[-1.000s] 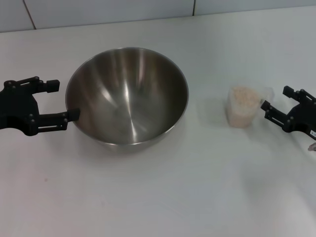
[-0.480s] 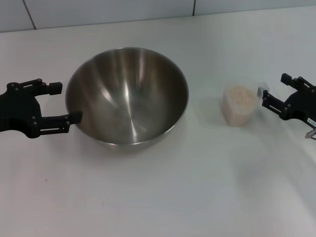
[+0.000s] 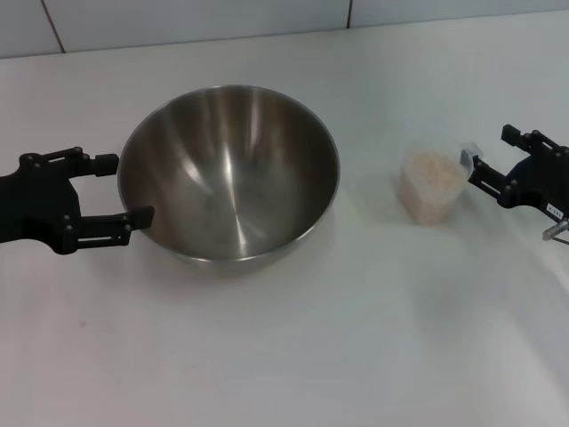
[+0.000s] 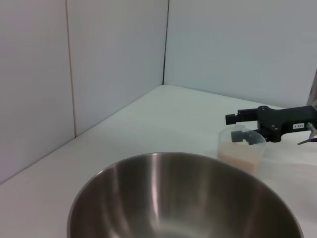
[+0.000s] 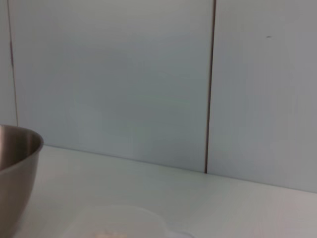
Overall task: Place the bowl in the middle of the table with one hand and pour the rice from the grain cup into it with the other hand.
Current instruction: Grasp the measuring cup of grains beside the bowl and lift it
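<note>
**Bowl set, cup grab pending**

While the bowl (image 3: 228, 169) sits roughly mid-counter (image 3: 293, 356), the left hand (image 3: 111, 191) stays at its 9 o'clock rim, fingers spread, one tip reaching over the rim, nothing pinched. Judgement: the bowl placement looks done and this hand is letting go or steadying so the bowl doesn't slide.

The grain cup (image 3: 430, 185) stands upright at 3 o'clock from the bowl, apart from it, full of rice (image 3: 431, 165), none spilled. The right hand (image 3: 487, 160) is at the cup's 3 o'clock side, fingers spread around the little lip/handle tab, not yet pressed on it; contact can't be told. The left wrist view shows the same: right hand fingers straddling the cup rim behind the bowl.

Judgement: approach from the handle side keeps the pour spout pointing toward the bowl. Next needs a firm close, lift, carry over the rim, tilt. Risk: thin plastic slips or tips, spilling rice.
</note>
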Controlling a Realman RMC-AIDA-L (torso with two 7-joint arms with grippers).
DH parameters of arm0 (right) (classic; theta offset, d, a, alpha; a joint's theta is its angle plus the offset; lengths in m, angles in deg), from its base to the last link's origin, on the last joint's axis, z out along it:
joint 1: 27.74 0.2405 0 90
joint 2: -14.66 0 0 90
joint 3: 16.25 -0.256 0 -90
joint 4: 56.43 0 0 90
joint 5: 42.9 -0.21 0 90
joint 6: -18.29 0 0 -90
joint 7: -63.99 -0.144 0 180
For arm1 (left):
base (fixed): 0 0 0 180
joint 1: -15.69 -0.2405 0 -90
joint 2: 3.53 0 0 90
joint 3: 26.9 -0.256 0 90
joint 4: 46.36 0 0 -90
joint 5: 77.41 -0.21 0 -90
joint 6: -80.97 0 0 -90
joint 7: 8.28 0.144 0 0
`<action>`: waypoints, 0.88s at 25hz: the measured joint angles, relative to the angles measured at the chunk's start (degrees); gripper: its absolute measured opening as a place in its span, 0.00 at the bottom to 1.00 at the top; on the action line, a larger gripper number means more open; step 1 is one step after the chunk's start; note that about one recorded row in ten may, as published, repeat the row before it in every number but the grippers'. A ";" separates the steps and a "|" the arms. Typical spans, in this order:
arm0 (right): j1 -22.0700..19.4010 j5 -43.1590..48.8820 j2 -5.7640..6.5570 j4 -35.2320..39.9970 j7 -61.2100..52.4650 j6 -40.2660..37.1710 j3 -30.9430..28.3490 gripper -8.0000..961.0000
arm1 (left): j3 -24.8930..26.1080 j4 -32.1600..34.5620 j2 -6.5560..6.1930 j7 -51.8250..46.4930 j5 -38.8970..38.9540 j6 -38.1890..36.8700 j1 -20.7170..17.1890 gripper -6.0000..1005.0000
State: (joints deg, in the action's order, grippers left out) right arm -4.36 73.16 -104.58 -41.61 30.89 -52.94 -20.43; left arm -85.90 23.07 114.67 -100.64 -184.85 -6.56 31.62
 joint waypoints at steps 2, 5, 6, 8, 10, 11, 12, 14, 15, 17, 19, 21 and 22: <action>0.10 0.00 -0.01 -0.25 0.03 -0.01 0.12 0.77 | -0.26 0.00 -0.04 0.00 0.00 0.00 0.01 0.85; 0.13 0.00 -0.02 -0.87 0.20 -0.11 0.04 0.77 | -0.47 0.00 -0.07 0.01 0.00 0.00 0.03 0.85; 0.14 0.00 -0.02 -1.27 0.61 -0.10 -0.17 0.77 | -0.49 0.00 -0.08 0.01 0.00 -0.02 0.03 0.85; 0.15 0.00 -0.02 -1.59 1.17 -0.11 -0.23 0.58 | -0.49 0.00 -0.07 0.01 -0.06 -0.06 0.05 0.85; 0.15 0.00 -0.02 -1.74 1.41 -0.14 -0.24 0.50 | -0.49 0.01 -0.08 0.01 -0.28 -0.12 0.06 0.85; 0.15 0.00 -0.02 -2.12 2.12 -0.40 -0.25 0.46 | -0.49 0.04 -0.08 0.01 -0.43 -0.14 0.09 0.85; 0.15 0.00 -0.02 -2.12 2.12 -0.40 -0.25 0.42 | -0.49 0.17 -0.08 0.01 -0.51 -0.15 0.14 0.85; 0.12 0.00 -0.02 -2.44 3.16 -0.61 -0.27 0.34 | -0.48 0.36 -0.08 -0.09 -0.56 -0.18 0.34 0.85; 0.12 0.00 -0.02 -2.44 3.16 -0.61 -0.27 0.29 | -0.48 0.38 -0.08 -0.14 -0.58 -0.20 0.40 0.85; 0.11 -0.03 -0.02 -2.65 3.55 -0.66 -0.29 0.20 | -0.48 0.40 -0.07 -0.20 -0.61 -0.23 0.50 0.84; 0.10 -0.37 -0.02 -2.73 3.58 -0.77 -0.30 0.11 | -0.48 0.41 -0.08 -0.21 -0.64 -0.25 0.53 0.84; 0.06 -1.10 -0.02 -2.80 3.68 -1.07 -0.31 0.09 | -0.48 0.41 -0.08 -0.21 -0.64 -0.25 0.53 0.84; 0.06 -1.10 -0.02 -2.80 3.68 -1.07 -0.31 0.08 | -0.48 0.41 -0.08 -0.21 -0.64 -0.25 0.53 0.84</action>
State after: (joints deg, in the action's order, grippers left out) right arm -4.30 72.06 -104.59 -44.40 34.57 -54.01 -20.73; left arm -86.39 23.47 114.59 -100.85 -185.49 -6.81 32.16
